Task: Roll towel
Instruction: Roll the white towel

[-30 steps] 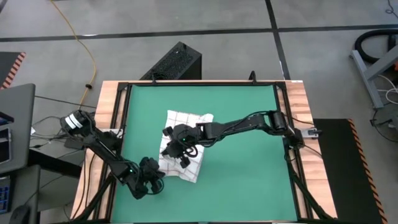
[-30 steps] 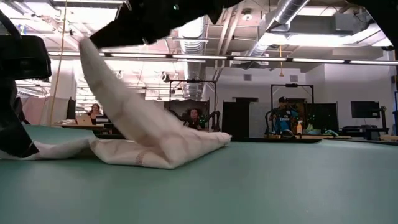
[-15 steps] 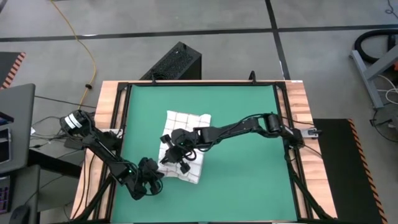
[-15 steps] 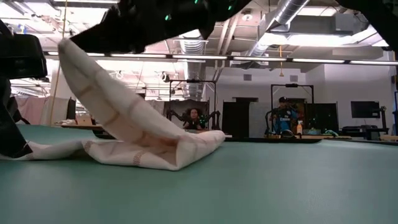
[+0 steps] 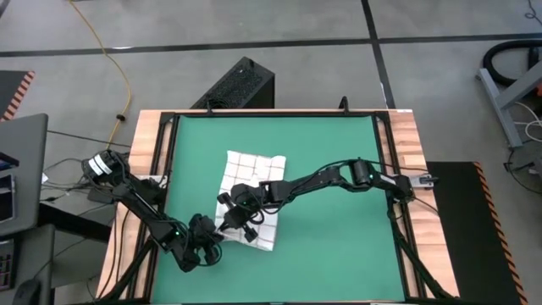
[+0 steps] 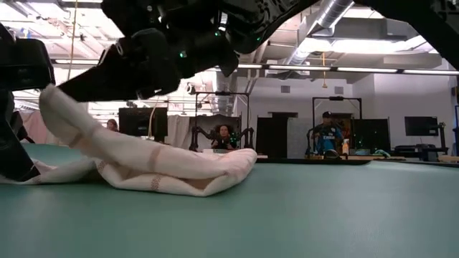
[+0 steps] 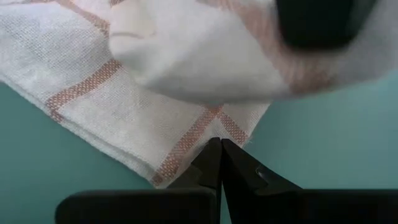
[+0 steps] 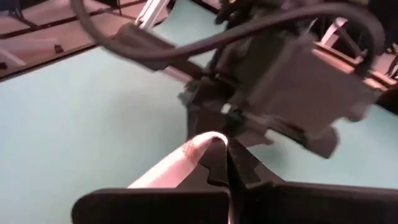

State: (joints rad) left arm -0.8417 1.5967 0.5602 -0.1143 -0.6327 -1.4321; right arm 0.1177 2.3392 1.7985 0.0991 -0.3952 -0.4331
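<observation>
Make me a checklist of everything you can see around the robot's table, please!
Surface: green mat on a wooden table.
Job's things: checked towel, partly folded over itself, one end lifted.
Clutter: nothing seen on the mat.
Grippers: right gripper shut on the towel's lifted end; left gripper shut, pinning the towel's near corner.
Cables: yellow cord on the floor.
Surroundings: black box behind the table; people sit far off.
</observation>
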